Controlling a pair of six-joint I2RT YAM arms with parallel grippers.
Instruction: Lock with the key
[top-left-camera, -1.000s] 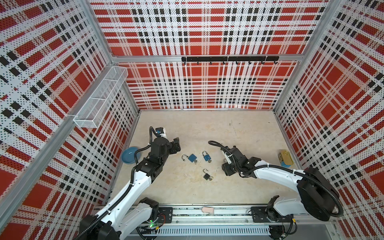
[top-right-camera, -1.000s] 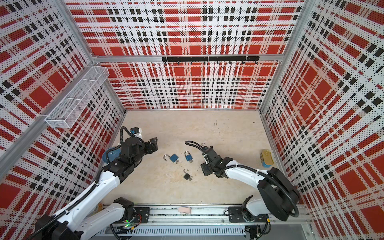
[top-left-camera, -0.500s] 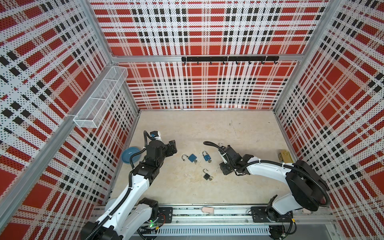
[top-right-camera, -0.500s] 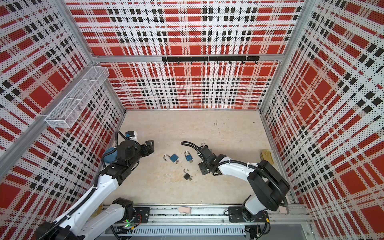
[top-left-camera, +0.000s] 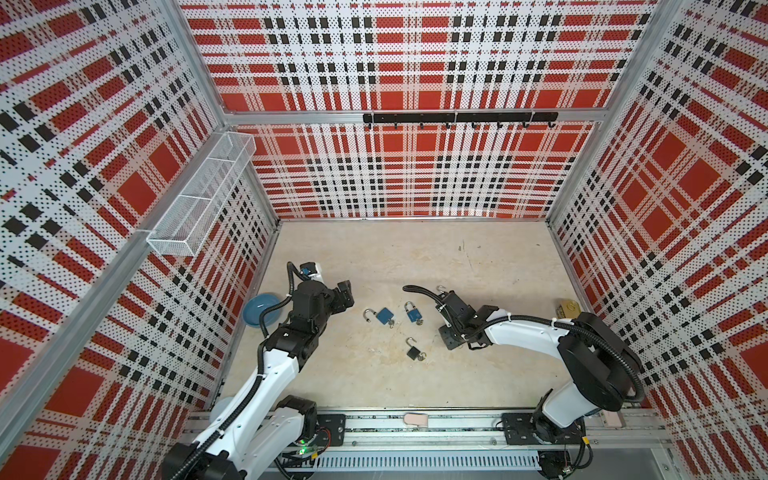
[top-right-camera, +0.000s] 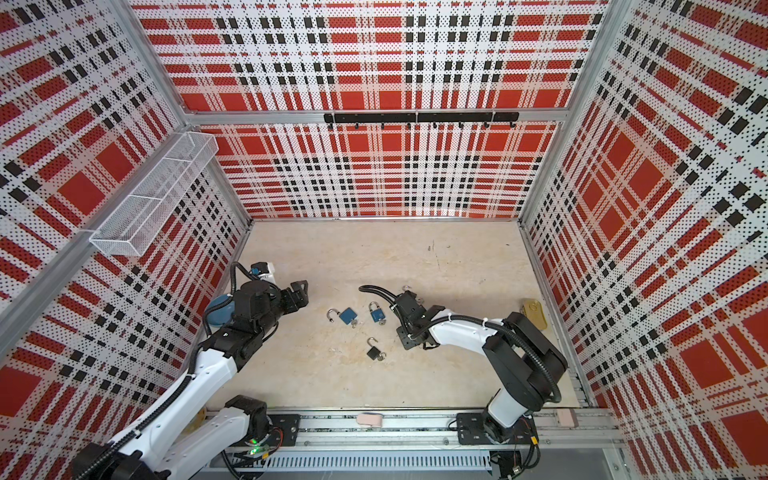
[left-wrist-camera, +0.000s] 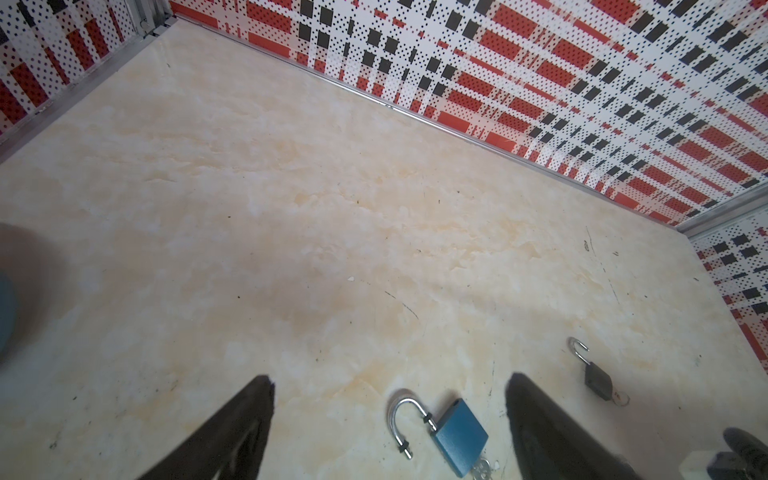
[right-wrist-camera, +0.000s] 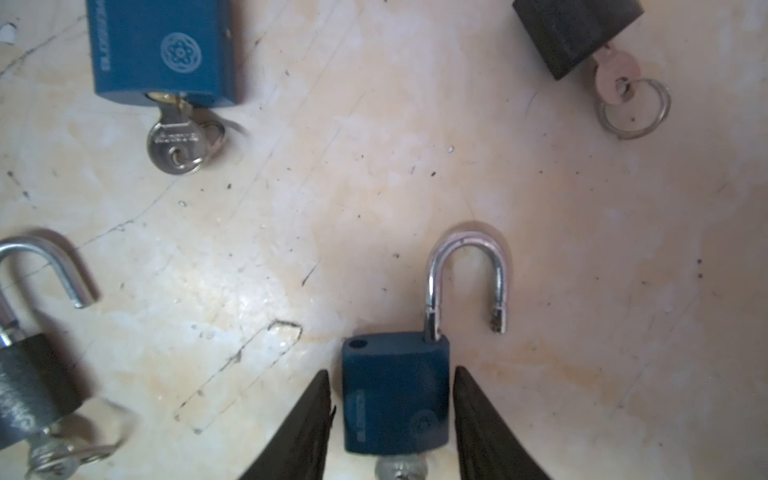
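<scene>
Blue padlock (right-wrist-camera: 395, 395) sits between the right gripper (right-wrist-camera: 392, 372) jaws, probably to steady it, grip unclear; left gripper (left-wrist-camera: 390, 378) gapes empty.

Blue padlock (top-right-camera: 348, 316) beside second blue padlock (top-right-camera: 377, 314), black padlock (top-right-camera: 373, 353) apart

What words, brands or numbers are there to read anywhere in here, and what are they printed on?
Nothing can be read for certain.
Raised lettering along one edge of the blue padlock with the flower emblem: too blurred to read.
Stamped line on the head of the silver key in that padlock: too small to read.
Lettering along one edge of the blue padlock with the swung-open shackle: too blurred to read.
In both top views: no legible text.
</scene>
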